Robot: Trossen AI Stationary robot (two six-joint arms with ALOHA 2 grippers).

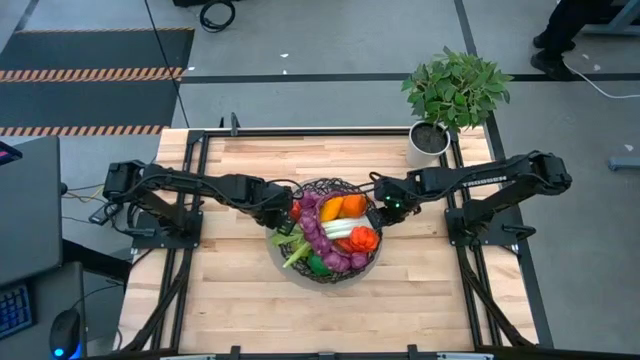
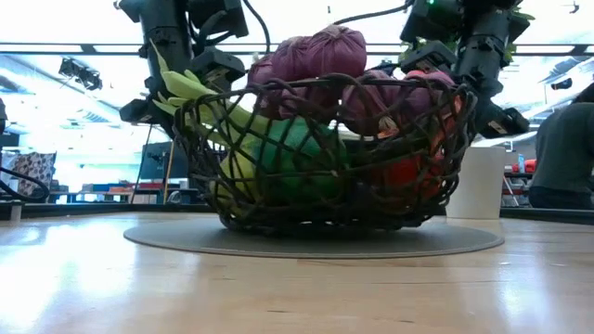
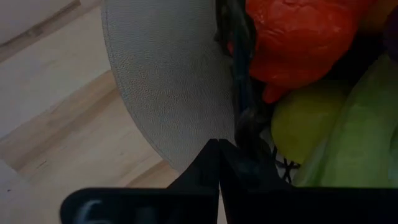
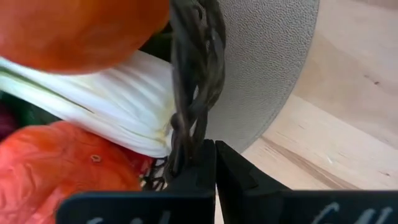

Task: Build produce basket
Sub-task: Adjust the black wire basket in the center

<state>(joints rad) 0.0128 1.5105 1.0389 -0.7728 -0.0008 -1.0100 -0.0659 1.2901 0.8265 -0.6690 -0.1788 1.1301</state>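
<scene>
Basket (image 1: 303, 268) mid-tabletop (image 1: 240, 300), filled with produce (image 1: 335, 232). Left tool (image 1: 287, 214) clamped on basket's left rim, right tool (image 1: 379, 212) clamped on right rim.

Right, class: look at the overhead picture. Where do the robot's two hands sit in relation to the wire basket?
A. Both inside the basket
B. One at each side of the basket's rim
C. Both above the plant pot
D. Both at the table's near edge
B: the left hand and the right hand, both shut, meet opposite sides of the basket rim.
</scene>
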